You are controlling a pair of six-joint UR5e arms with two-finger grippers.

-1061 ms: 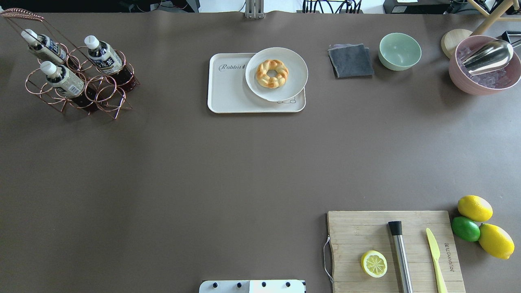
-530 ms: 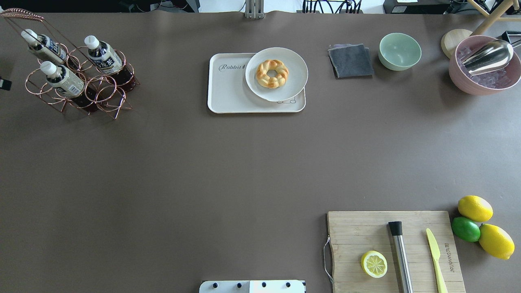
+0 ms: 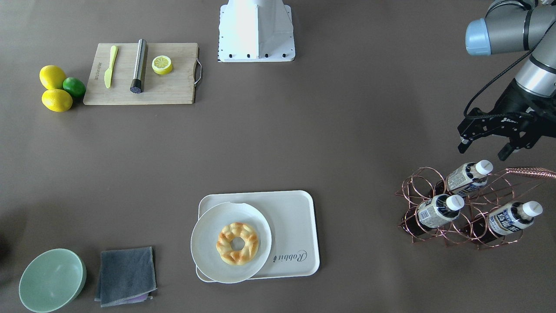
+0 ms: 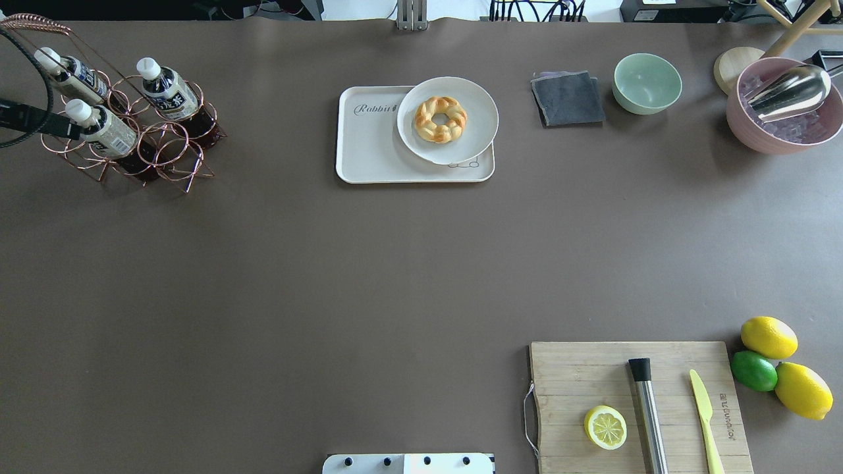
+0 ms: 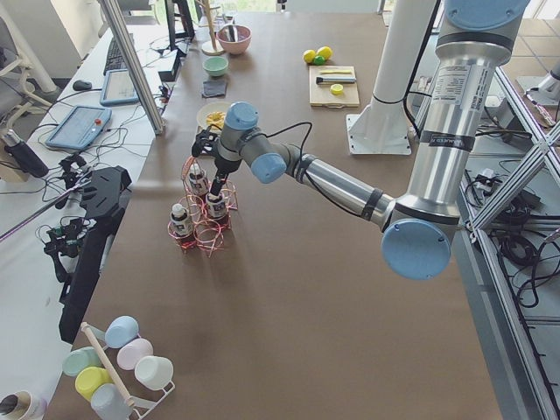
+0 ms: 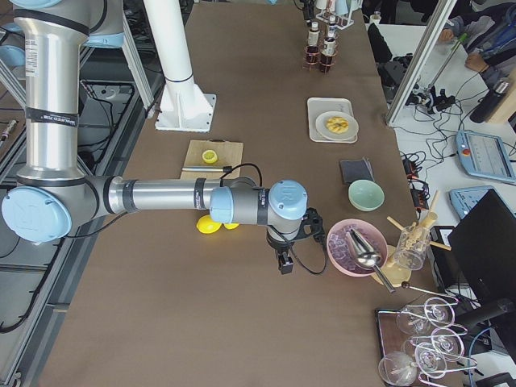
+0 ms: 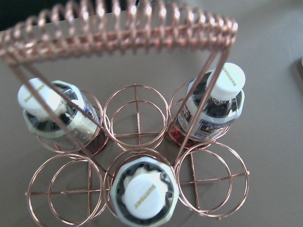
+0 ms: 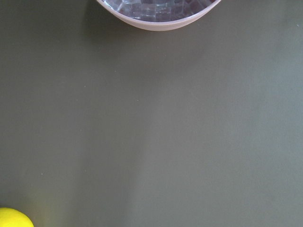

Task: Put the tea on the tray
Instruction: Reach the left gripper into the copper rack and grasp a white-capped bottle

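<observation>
Left claw [image 3: 483,150] hangs with its fingers spread, empty, above the copper wire rack [image 3: 473,204] at the worktop's far left corner; overhead it is mostly cut off by the frame edge. The right claw [image 6: 284,260], near the pink ice bowl [image 6: 332,250] at the right end, is spread open. The tray [image 3: 295,217] sits by the middle of the far edge, partly covered by a white plate [image 3: 206,234] with a braided doughnut [image 3: 237,243]. All three tea bottles [image 3: 436,209] stand in the rack; its handle struts [image 7: 196,113] cross two of them in my wrist view.
</observation>
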